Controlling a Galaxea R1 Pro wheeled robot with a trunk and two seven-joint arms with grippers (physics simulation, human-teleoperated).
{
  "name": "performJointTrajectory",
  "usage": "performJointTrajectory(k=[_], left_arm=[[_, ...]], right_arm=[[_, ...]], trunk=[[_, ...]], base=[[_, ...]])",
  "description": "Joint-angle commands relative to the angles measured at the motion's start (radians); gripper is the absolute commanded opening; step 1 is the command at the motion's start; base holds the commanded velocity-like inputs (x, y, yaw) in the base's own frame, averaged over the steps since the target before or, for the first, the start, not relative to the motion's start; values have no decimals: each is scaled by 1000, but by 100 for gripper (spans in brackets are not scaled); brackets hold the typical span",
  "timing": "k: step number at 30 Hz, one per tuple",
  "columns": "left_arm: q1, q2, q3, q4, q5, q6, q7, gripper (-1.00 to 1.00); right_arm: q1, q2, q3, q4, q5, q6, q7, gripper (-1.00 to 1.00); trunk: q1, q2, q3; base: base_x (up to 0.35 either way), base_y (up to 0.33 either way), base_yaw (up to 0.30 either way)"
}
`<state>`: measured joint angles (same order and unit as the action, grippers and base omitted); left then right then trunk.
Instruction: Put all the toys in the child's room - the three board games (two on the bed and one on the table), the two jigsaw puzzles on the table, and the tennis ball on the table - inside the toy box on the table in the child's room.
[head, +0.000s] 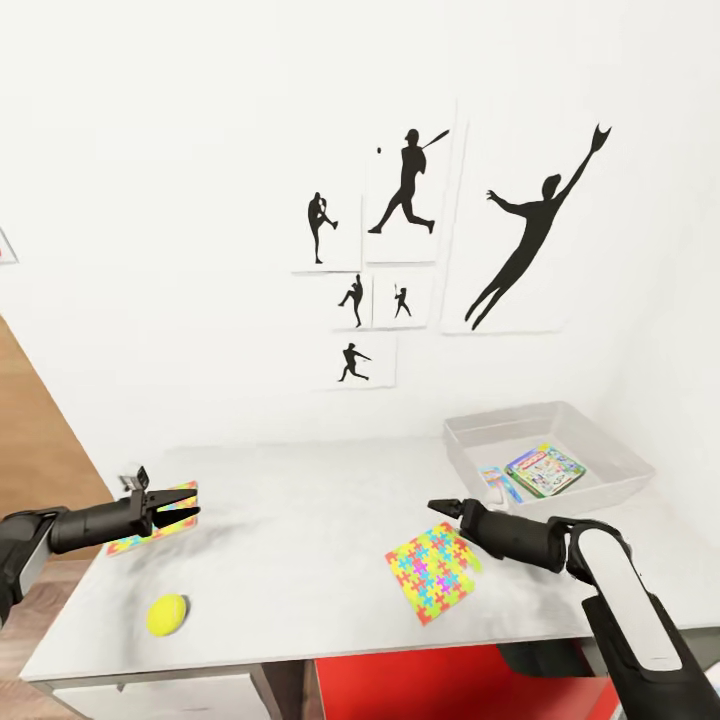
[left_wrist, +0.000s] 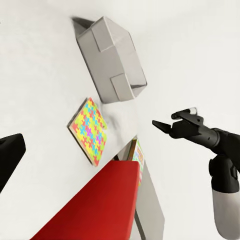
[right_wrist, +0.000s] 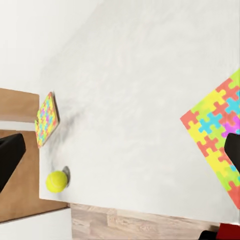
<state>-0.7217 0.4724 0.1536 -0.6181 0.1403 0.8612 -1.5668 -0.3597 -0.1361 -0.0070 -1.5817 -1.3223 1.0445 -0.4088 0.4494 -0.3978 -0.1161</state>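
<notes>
The toy box (head: 560, 425) at two o'clock on the counter (head: 300, 520) holds two game boxes (head: 545, 470). A jigsaw puzzle (head: 435, 570) lies beneath the right gripper (head: 436, 508), whose opening I cannot tell. The left gripper (head: 190, 505), wide open, hovers over another puzzle (head: 135, 543); the tennis ball (head: 167, 614) sits at seven o'clock.

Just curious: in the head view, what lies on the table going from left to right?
Left puzzle → tennis ball → right puzzle → toy box.

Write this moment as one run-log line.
left gripper: over puzzle, wide open | right gripper: near puzzle | tennis ball: on table | toy box: two boxes inside
</notes>
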Motion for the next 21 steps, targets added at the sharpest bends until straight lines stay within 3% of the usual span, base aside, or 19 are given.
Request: performJointTrajectory(k=[1, 5, 6, 9, 12, 17, 21], left_arm=[[-1, 2, 0, 0, 0, 11, -4, 100], [-1, 8, -1, 0, -1, 11, -4, 100], [-1, 9, -1, 0, 0, 10, -4, 100], [-1, 10, -2, 0, 1, 10, -4, 100], [-1, 8, -2, 0, 1, 10, -4, 100], [-1, 10, -2, 0, 0, 10, -4, 100], [0, 11, -2, 0, 0, 10, -4, 100]], right_arm=[[-1, 4, 3, -1, 32, 3, -13, 100], [-6, 40, 26, 2, 162, 3, -25, 100], [-15, 60, 32, 5, 204, 3, -38, 100], [-76, 110, 44, 26, 277, 3, -100, 100], [-131, 142, 65, 89, 300, 3, -167, 100], [-256, 200, 102, 283, 318, 3, -316, 100], [-320, 217, 109, 405, 321, 3, -433, 100]], trunk=[[1, -2, -2], [1, -2, -2], [1, -2, -2], [1, -2, -2], [1, -2, -2], [1, -2, -2], [1, -2, -2]], base=[[0, -6, 1], [0, -3, 1], [0, -1, 0], [0, 0, 0], [0, 0, 0], [0, 0, 0], [0, 0, 0]])
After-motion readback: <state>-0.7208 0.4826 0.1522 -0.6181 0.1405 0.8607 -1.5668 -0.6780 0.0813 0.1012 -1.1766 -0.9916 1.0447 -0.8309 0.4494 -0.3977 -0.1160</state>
